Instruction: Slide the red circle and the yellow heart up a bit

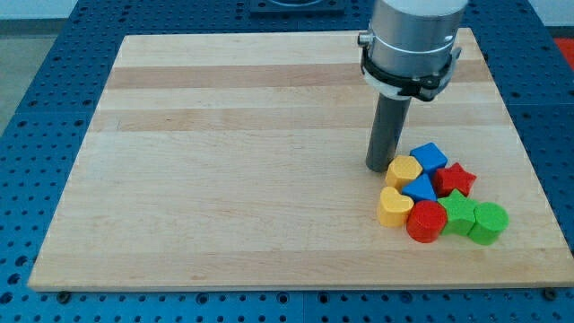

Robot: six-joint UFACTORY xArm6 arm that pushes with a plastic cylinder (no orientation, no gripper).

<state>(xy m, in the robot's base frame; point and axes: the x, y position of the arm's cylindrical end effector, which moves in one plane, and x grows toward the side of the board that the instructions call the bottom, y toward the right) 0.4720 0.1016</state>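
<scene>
The red circle (426,222) sits at the bottom of a tight cluster of blocks at the view's lower right. The yellow heart (394,206) touches its left side. My tip (378,168) rests on the board just left of a yellow hexagon-like block (404,170) at the cluster's top left. It stands above the yellow heart and is apart from both the heart and the red circle.
The cluster also holds a blue cube (430,158), a blue block (419,189), a red star (456,178), a green star-like block (459,212) and a green cylinder (490,222). The wooden board (233,161) lies on a blue perforated table (36,108).
</scene>
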